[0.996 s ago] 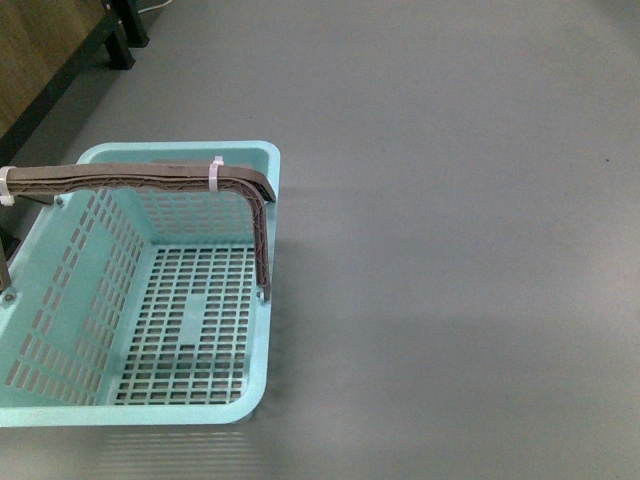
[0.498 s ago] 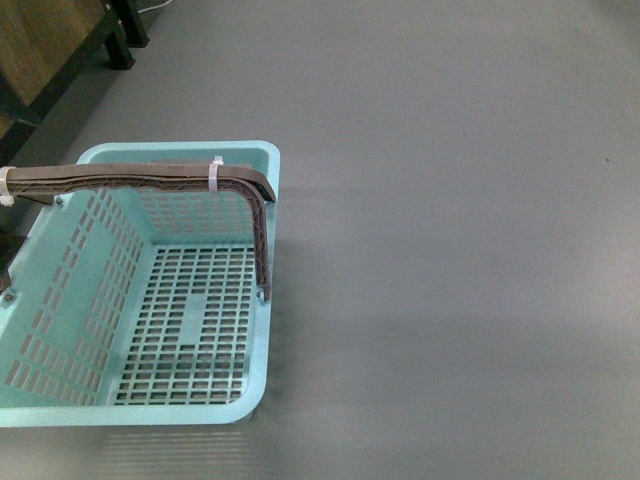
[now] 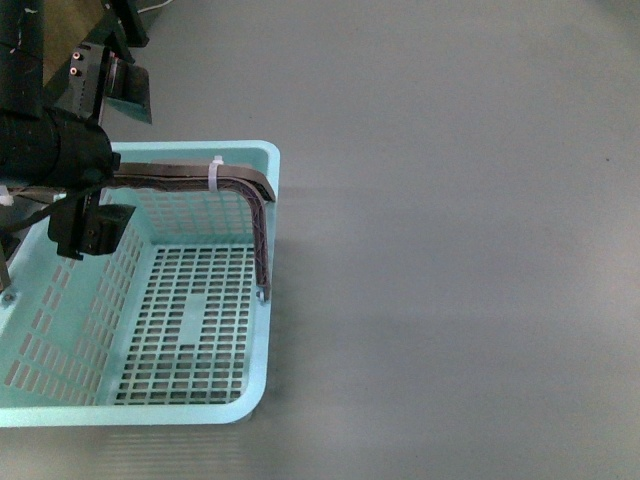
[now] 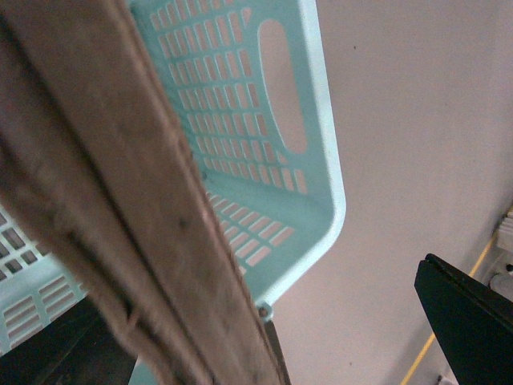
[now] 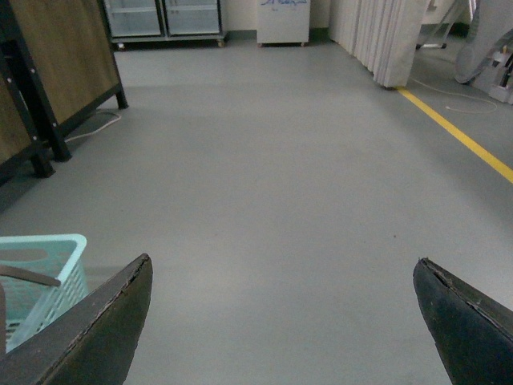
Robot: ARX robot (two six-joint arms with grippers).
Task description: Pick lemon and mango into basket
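The teal basket point(image 3: 266, 300) stands on the grey floor at the left, its inside bare, with one brown handle point(image 3: 240, 180) raised over it. My left arm point(image 3: 55, 150) hangs over the basket's far left side. In the left wrist view the handle point(image 4: 120, 200) fills the picture very close, and the basket's wall point(image 4: 321, 160) lies behind it. My left gripper point(image 4: 272, 337) is open, two dark fingers point(image 4: 473, 321) showing at the edges. My right gripper point(image 5: 282, 265) is open over bare floor, the basket's corner point(image 5: 48, 265) off to one side. Lemon and mango are out of view.
Dark furniture legs point(image 3: 125, 20) stand at the far left. The right wrist view shows a wooden panel on black legs point(image 5: 72, 56), glass-door cabinets point(image 5: 164, 16), a white unit point(image 5: 282, 20), a curtain point(image 5: 385, 40) and a yellow floor line point(image 5: 465, 136).
My left arm has come into the front view at the upper left, over the basket's far left side. The basket has not moved.
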